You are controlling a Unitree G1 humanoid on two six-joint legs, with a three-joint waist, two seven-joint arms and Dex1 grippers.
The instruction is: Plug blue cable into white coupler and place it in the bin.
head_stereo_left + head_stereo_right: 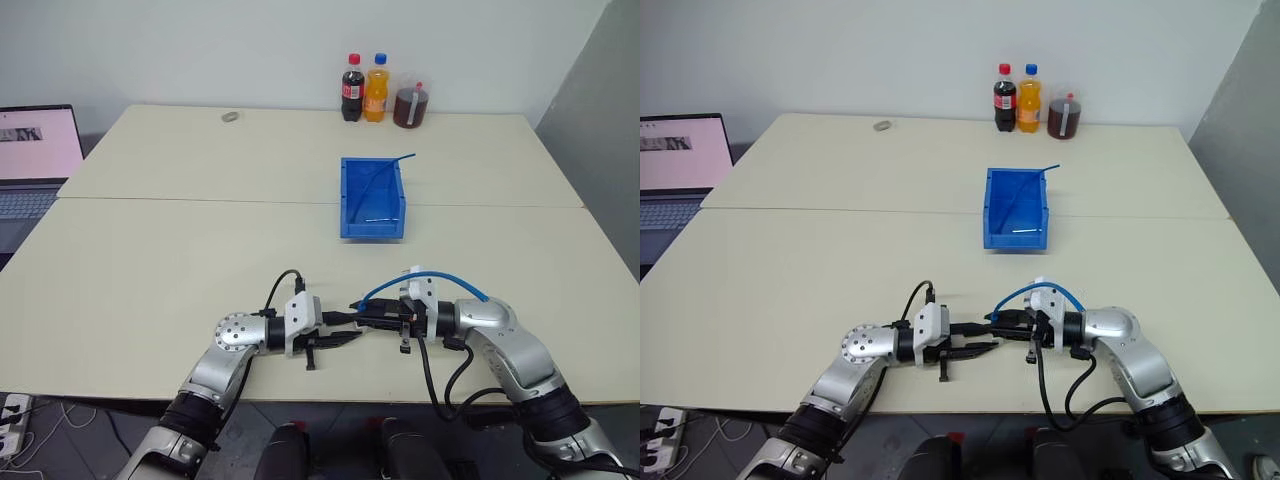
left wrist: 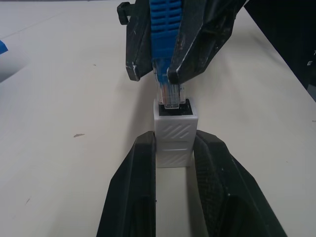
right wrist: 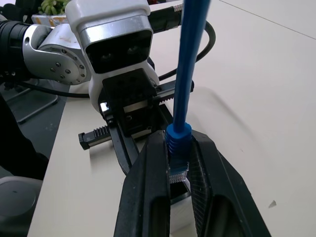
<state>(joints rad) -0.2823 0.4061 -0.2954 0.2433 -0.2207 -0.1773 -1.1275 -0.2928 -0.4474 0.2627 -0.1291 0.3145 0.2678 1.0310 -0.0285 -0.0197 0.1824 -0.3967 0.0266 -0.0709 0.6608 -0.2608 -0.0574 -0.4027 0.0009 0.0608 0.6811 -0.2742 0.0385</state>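
Note:
Near the table's front edge my two grippers meet tip to tip. My left gripper (image 2: 173, 143) is shut on the white coupler (image 2: 174, 129), a small ribbed block with a dark socket facing away from the fingers. My right gripper (image 3: 177, 142) is shut on the blue cable (image 3: 190, 74) just behind its clear plug (image 2: 170, 94). The plug's tip sits in the mouth of the coupler's socket. From the right gripper (image 1: 358, 310) the cable (image 1: 380, 288) arcs back over the wrist. The blue bin (image 1: 345, 195) stands farther out on the table, beyond both grippers.
A thin blue cable (image 1: 385, 170) lies in the bin and pokes over its back corner. Two bottles (image 1: 365, 88) and a jar (image 1: 410, 105) stand at the far edge, with a small grey ring (image 1: 231, 117) to their left. A laptop (image 1: 35, 160) sits at the far left.

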